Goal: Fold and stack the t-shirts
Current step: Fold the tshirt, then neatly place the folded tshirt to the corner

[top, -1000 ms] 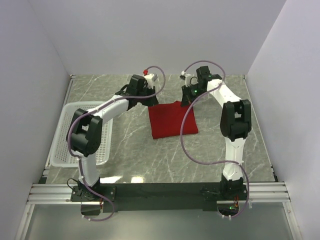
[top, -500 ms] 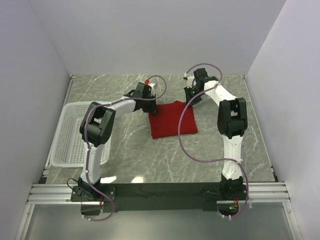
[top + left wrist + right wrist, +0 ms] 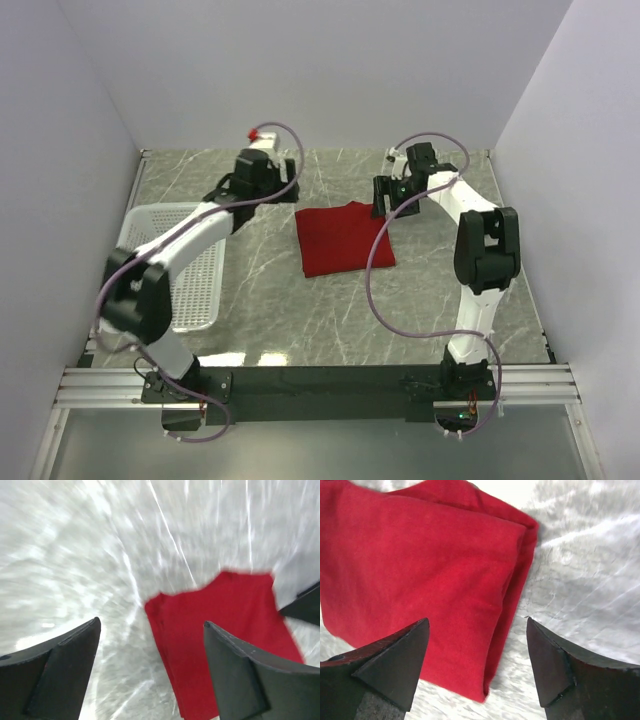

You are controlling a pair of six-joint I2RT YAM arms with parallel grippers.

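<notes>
The deep-red cloth t-shirt (image 3: 340, 240) lies folded into a rough rectangle, flat on the grey marbled tabletop (image 3: 300, 310), about mid-table and a little towards the far side. From the right wrist camera you can see its layers stacked along the folded right edge (image 3: 420, 570), with one corner bulging out at the top. From the left wrist camera the picture is smeared, but the shirt (image 3: 225, 630) shows ahead and to the right of the fingers.

Your right gripper (image 3: 477, 620) hangs above the shirt's far right corner with its jaws spread wide and nothing between them. In the top view it (image 3: 385, 195) sits just at that corner. Your left gripper (image 3: 151, 623) is likewise gaping and empty, off the shirt's far left corner and clear of the cloth.

The right arm's lilac cable (image 3: 375, 262) loops over the shirt's right edge in the top view. The white plastic mesh basket (image 3: 205, 285) stands at the left side of the table, well apart from the shirt, with the left arm reaching over it.
</notes>
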